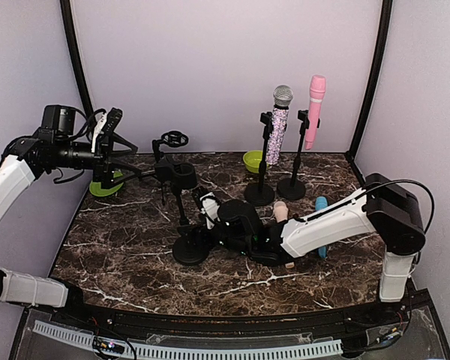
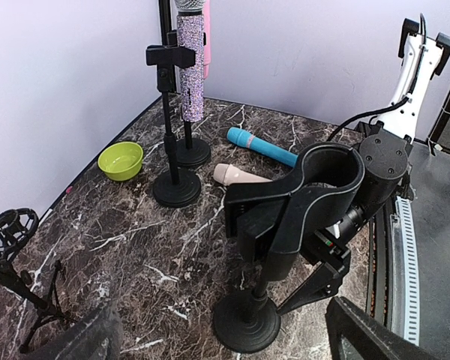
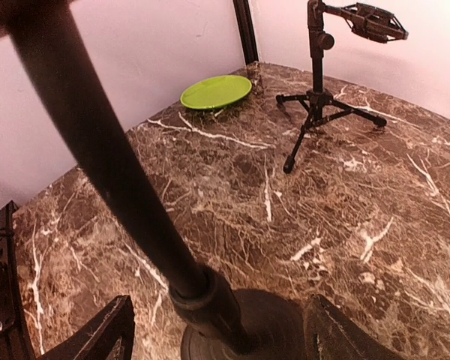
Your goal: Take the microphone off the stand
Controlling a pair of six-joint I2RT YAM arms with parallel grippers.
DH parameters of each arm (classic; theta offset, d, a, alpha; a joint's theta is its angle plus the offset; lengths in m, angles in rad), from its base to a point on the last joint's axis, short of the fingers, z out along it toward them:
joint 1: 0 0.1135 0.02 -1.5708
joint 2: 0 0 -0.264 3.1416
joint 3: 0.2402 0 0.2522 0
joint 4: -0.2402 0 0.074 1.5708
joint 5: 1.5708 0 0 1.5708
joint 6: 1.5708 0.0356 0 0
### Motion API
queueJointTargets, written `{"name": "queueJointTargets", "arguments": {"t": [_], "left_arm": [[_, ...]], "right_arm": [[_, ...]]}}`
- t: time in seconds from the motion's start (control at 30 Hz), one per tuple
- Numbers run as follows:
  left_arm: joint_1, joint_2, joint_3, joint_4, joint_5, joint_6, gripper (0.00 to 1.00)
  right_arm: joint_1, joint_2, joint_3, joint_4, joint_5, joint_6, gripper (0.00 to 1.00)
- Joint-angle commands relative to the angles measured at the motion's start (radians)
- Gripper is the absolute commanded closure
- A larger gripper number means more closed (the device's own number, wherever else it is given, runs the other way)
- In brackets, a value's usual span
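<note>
Two microphones stand in clips at the back: a glittery silver microphone (image 1: 277,127) (image 2: 190,64) and a pink microphone (image 1: 314,109). The near black stand (image 1: 189,244) (image 2: 249,319) has an empty clip (image 1: 184,176) (image 2: 326,176). My right gripper (image 1: 204,238) (image 3: 221,337) is open low on the table. Its fingers (image 3: 97,334) straddle that stand's pole (image 3: 112,172) just above the base without touching it. My left gripper (image 1: 111,141) (image 2: 225,346) is open, raised at the far left, holding nothing.
A teal microphone (image 2: 259,145) (image 1: 322,225) and a beige one (image 2: 238,175) (image 1: 280,211) lie on the marble. A green bowl (image 1: 253,160) (image 2: 121,160), a green plate (image 1: 105,185) (image 3: 216,91) and a tripod stand with a shock mount (image 1: 172,142) (image 3: 319,97) stand further back.
</note>
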Motion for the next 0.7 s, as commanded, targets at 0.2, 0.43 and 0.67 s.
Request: {"name": "queueJointTargets", "arguments": {"t": [0.2, 0.43, 0.67], "left_arm": [[0.012, -0.038, -0.003, -0.02, 0.017, -0.013, 0.03], [0.013, -0.046, -0.004, -0.027, 0.028, -0.011, 0.03], [0.013, -0.041, -0.007, -0.01, 0.031, -0.027, 0.03]], "right_arm": [[0.011, 0.141, 0.155, 0.105, -0.064, -0.183, 0.51], [0.012, 0.137, 0.09, 0.162, -0.014, -0.155, 0.54], [0.012, 0.102, 0.054, 0.231, 0.022, -0.174, 0.84]]}}
